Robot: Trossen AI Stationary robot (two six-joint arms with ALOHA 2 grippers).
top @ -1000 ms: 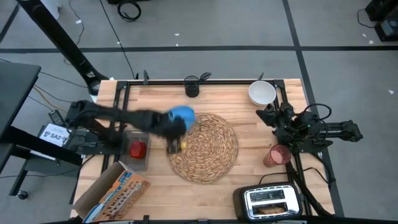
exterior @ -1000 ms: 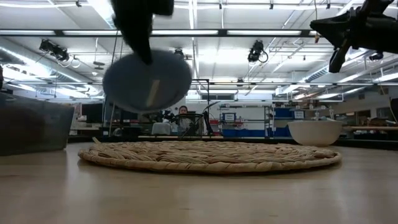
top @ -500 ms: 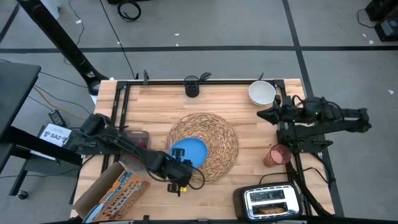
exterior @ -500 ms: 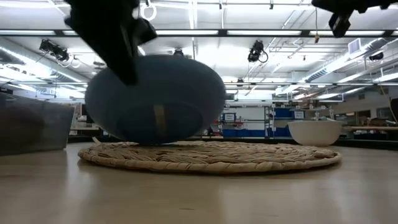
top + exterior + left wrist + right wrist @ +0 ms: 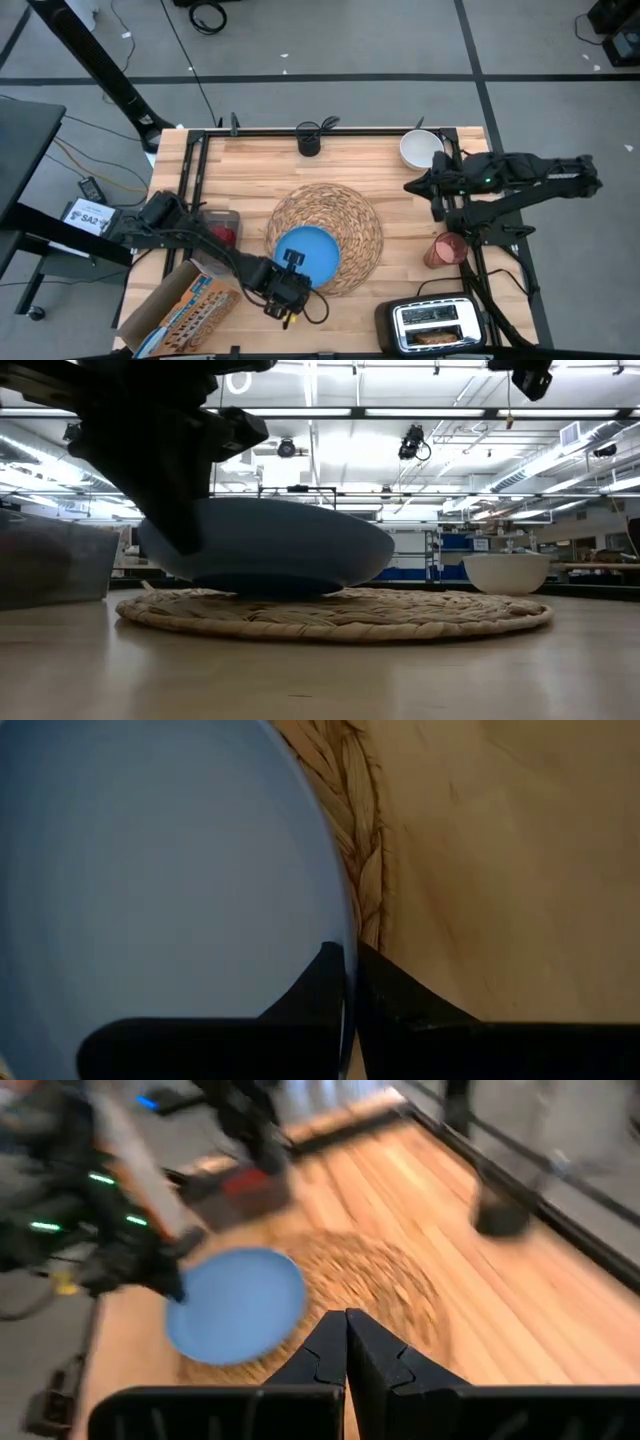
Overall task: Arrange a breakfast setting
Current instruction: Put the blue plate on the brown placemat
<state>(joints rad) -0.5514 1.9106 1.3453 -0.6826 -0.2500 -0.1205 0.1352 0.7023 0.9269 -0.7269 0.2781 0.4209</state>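
The blue plate [image 5: 305,252] is held by the left gripper [image 5: 292,274] at the plate's near edge, with one finger above the rim and one below it, as seen in the left wrist view, where the fingers [image 5: 330,985] are pinched on the plate [image 5: 150,870]. The plate is over the round woven straw placemat [image 5: 340,215], on the mat's near-left part. In the low view the plate [image 5: 280,550] is seen low on the placemat [image 5: 400,615] and a little tilted, and it cannot be told if all of it rests on the mat.

The right gripper [image 5: 418,187] is held in the air just beside the white bowl [image 5: 421,149], at the far right of the table [image 5: 250,165]. In the right wrist view its fingers [image 5: 330,1342] are pressed together with nothing between them.

The translucent red cup [image 5: 441,250] stands near the right edge of the table. A slice of toast [image 5: 432,338] is seen in the silver toaster [image 5: 430,322] at the near right. A red apple [image 5: 221,235] lies in a grey bin [image 5: 231,216] at the left. A small black cup [image 5: 309,144] stands at the far edge. A cardboard box [image 5: 185,305] lies at the near left corner.
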